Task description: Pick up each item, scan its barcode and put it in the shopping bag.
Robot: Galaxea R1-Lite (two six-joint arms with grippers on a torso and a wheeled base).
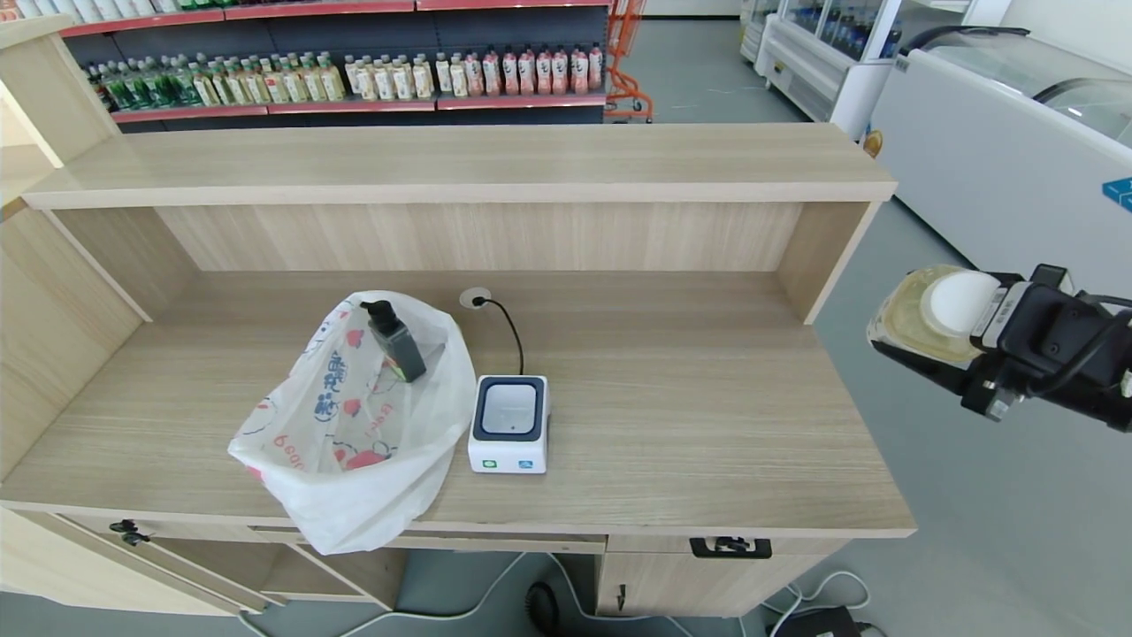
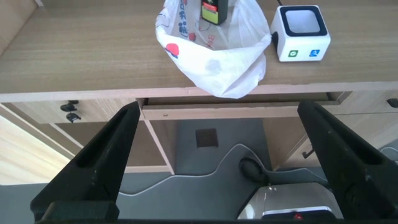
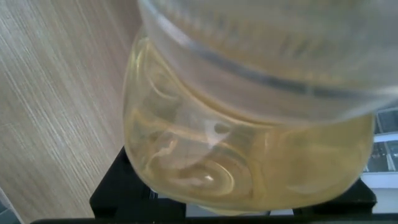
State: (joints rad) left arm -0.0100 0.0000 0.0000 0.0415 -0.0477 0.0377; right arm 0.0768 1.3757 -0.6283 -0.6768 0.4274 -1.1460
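My right gripper (image 1: 964, 341) is shut on a clear bottle of yellowish liquid (image 1: 915, 323) with a white cap, held in the air off the counter's right end. Up close in the right wrist view, the bottle (image 3: 249, 143) sits against a dark finger (image 3: 121, 193). A white printed shopping bag (image 1: 354, 442) stands open on the wooden counter (image 1: 690, 416), with a black pump bottle (image 1: 395, 341) inside. Just right of it sits the white barcode scanner (image 1: 508, 423). My left gripper (image 2: 219, 112) hangs open and empty in front of the counter, higher than its top, facing the bag (image 2: 214, 56) and scanner (image 2: 300, 31).
A raised wooden ledge (image 1: 460, 164) runs along the counter's back and sides. The scanner's black cable (image 1: 508, 323) leads to a hole in the counter. Drink shelves (image 1: 354, 80) stand behind, white freezers (image 1: 999, 141) to the right. Drawers with black handles (image 1: 730, 547) sit under the counter.
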